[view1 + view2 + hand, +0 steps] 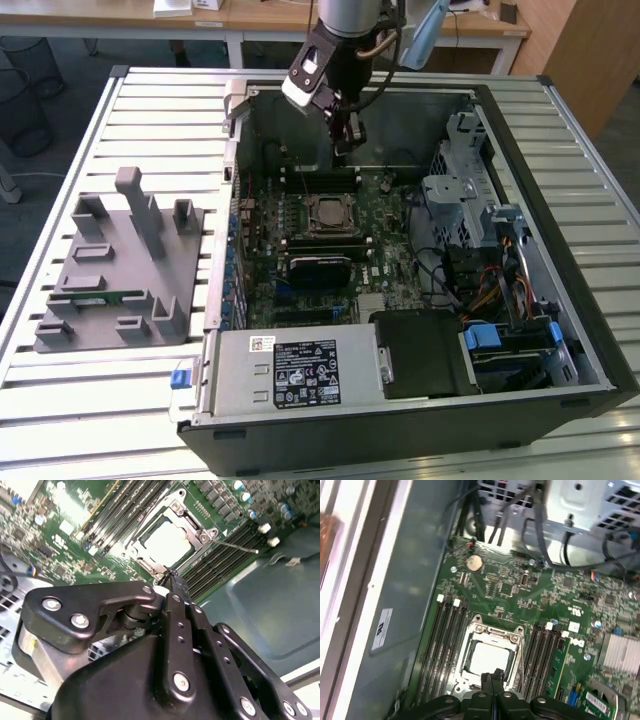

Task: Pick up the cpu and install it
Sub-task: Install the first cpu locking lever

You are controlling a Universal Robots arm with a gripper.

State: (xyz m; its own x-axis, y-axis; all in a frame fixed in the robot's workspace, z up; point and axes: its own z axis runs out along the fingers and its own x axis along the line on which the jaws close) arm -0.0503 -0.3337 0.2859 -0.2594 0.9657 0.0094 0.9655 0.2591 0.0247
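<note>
The cpu [487, 657] seems already seated in its socket [490, 630], the gripper [172, 580] pinched closed and empty just above it, so closing and latching the socket remains.

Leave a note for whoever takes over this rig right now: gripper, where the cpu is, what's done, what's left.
Gripper: fingers shut, holding nothing, raised above the motherboard inside the open case.
cpu: already lying in its socket, pale metal top up, seen in both wrist views and in the exterior view.
Done: pick-up and placing of the cpu, by the look of it.
Left: the socket frame looks open, with a thin lever sticking out to one side, so the latching appears undone. Whether the chip is fully seated cannot be told.
Grey fixture on the table, at the exterior view's left, holds a green memory stick.
</note>
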